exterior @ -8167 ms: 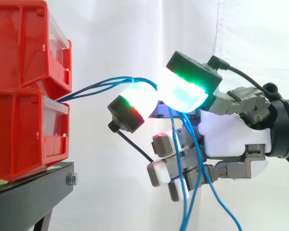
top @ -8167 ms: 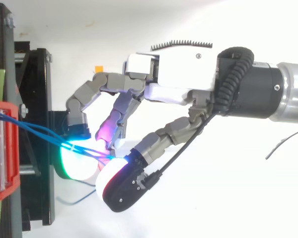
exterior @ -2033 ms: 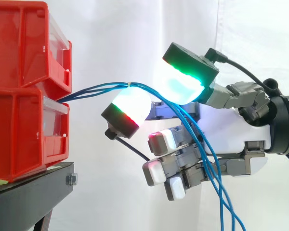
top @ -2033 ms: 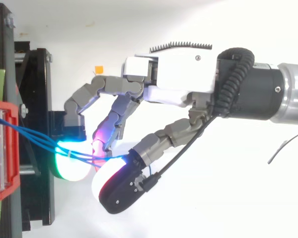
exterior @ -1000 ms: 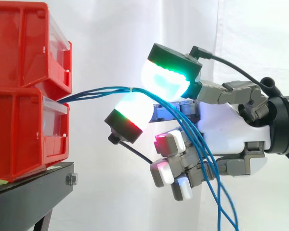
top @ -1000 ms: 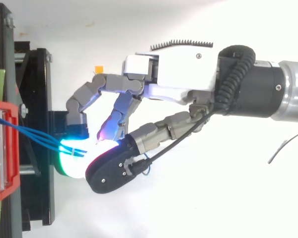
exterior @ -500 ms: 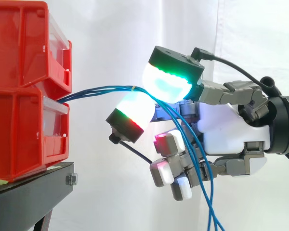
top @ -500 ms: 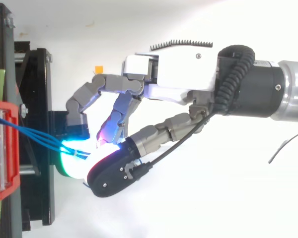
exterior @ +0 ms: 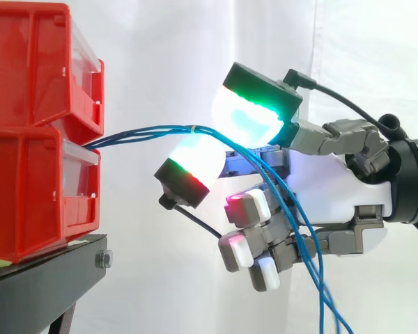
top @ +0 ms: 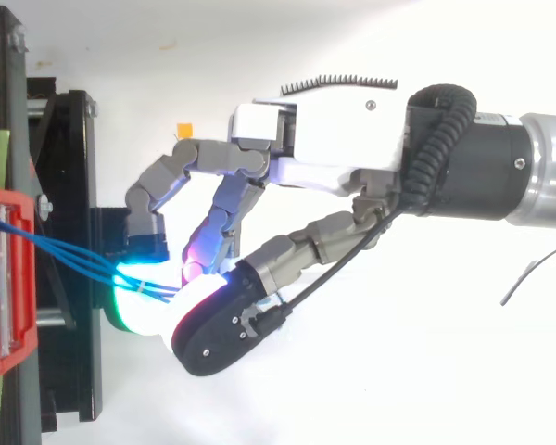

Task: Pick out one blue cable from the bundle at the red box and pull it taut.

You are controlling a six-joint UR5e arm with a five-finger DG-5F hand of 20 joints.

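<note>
Side view, open room: I see clear air between the fronts of the red bins (exterior: pixel 28 195) and the nearest glowing pad, crossed only by the blue cables (exterior: pixel 146 131). There is also free space under the hand (exterior: pixel 334 191), in front of the white curtain (exterior: pixel 167 56).
Edges: the bins are stacked at the left on the black stand (exterior: pixel 42 282). The stand's corner lies below and to the left of the hand, well apart from it.
Top view, clearance: the green-lit pad (top: pixel 134 311) overlaps the stand's outline from above. The side view shows that pad well above the stand.
Cables, position: they leave the seam between the upper and lower bin, run right in a shallow arch, and then drop steeply past the palm.
Cables, look: thin, blue, several strands close together, with a small pale tie (exterior: pixel 193 127) just before the hand.
Hand state: it is curled round the cables, with a green-rimmed pad (exterior: pixel 247 118) above them and a red-rimmed pad (exterior: pixel 195 156) beneath. The lower fingers are bent, and the strands cross in front of them.
Hidden: the cables' start is out of sight inside the bins.
Cut off: the strands leave at the bottom edge and the bins at the left edge.
Unclear: I cannot tell how many strands sit between the pads, or whether the pads press on them.
</note>
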